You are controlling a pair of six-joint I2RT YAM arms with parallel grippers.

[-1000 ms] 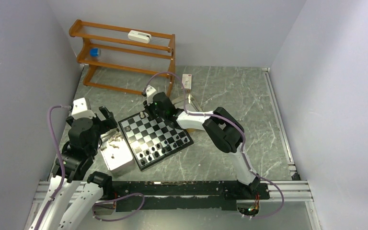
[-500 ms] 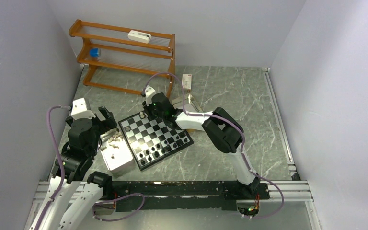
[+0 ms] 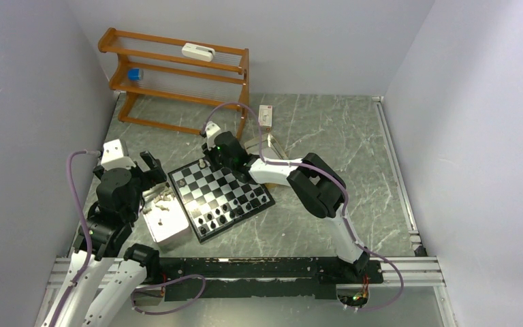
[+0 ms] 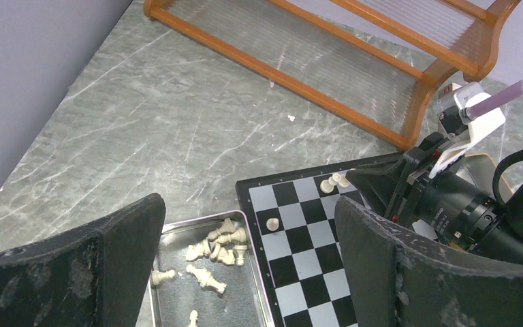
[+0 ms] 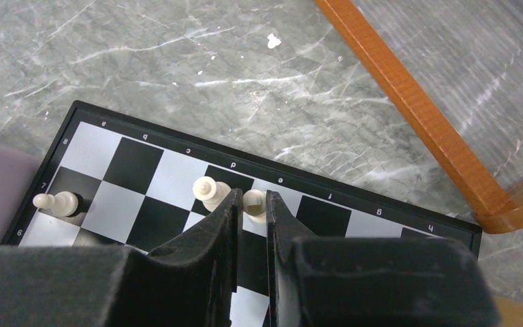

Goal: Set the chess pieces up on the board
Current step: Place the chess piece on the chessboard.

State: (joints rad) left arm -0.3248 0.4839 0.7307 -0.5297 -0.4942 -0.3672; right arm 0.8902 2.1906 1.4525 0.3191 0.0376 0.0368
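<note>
The board (image 3: 221, 197) lies tilted in the middle, with black pieces (image 3: 219, 216) along its near rows. My right gripper (image 5: 252, 203) is shut on a cream-white piece (image 5: 254, 204) that stands in the board's far row, next to another cream piece (image 5: 208, 191). A third cream piece (image 5: 58, 202) stands near the board's left corner. My left gripper (image 4: 248, 211) hangs open and empty above the metal tray (image 4: 262, 279), which holds several cream pieces (image 4: 221, 245) lying on their sides. In the top view the right gripper (image 3: 208, 162) is at the board's far corner and the left gripper (image 3: 151, 167) is above the tray.
A wooden rack (image 3: 177, 75) stands at the back left, its foot rail (image 5: 415, 116) close behind the board's far edge. A small white box (image 3: 265, 116) lies behind the right arm. The tray (image 3: 163, 221) touches the board's left side.
My right gripper has stayed still over the board's far corner. The left arm has not moved.
</note>
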